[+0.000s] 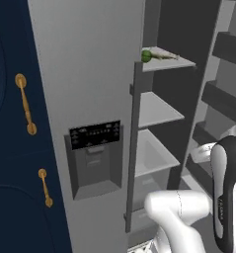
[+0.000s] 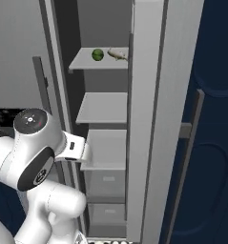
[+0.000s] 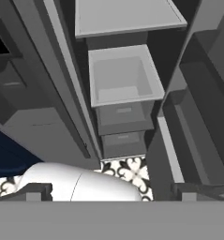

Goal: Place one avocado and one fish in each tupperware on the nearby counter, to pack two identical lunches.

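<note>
A small green avocado sits on the top shelf of the open fridge, near the shelf's middle. A slender tan fish lies right beside it. From the right base view, the avocado and the fish lie side by side on that same shelf. My gripper is open, its dark fingertips far apart and nothing between them. It hangs low, well below that shelf, and faces the fridge's lower bins. The tupperware and the counter are out of view.
Two bare shelves and drawers sit below the top shelf. The shut fridge door carries a dispenser panel. The open door's bins stand to the right. A dark blue cabinet with gold handles flanks the left. Patterned floor tiles lie below.
</note>
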You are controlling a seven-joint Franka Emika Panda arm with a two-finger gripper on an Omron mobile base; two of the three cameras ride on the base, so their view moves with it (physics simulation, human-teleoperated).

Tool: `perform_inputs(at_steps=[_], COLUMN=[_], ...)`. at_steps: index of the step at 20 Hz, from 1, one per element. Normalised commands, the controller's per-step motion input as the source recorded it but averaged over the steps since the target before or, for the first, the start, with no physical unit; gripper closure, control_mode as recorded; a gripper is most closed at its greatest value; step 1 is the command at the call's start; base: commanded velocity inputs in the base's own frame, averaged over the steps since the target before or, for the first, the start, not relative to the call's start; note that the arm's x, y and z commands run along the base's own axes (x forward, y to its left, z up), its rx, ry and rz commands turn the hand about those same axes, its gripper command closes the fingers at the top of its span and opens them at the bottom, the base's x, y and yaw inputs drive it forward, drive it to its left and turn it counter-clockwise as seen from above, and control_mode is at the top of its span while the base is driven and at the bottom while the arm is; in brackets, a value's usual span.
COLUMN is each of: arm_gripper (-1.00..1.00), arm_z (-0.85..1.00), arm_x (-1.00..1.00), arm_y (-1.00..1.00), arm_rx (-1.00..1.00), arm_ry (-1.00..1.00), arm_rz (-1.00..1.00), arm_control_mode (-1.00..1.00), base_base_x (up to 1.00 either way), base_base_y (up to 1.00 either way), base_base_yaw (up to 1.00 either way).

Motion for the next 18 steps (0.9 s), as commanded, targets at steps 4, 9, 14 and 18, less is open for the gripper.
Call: perform_inputs(at_steps=[4,9,14,18], arm_gripper=[-1.00,-1.00,-1.00,-1.00], arm_z=[0.00,0.00,0.00,0.00], arm_x=[0.00,0.00,0.00,0.09], arm_y=[0.00,0.00,0.00,0.01], arm_rx=[0.00,0.00,0.00,0.00], arm_ry=[0.00,0.00,0.00,0.00], arm_rz=[0.00,0.00,0.00,0.00], arm_control_mode=[1.00,1.00,1.00,-1.00], base_base_x=[0.26,0.63,0.51,0.02], base_base_y=[-0.35,0.18,0.15,0.00], base_base_yaw=[0.00,0.00,0.00,0.00])
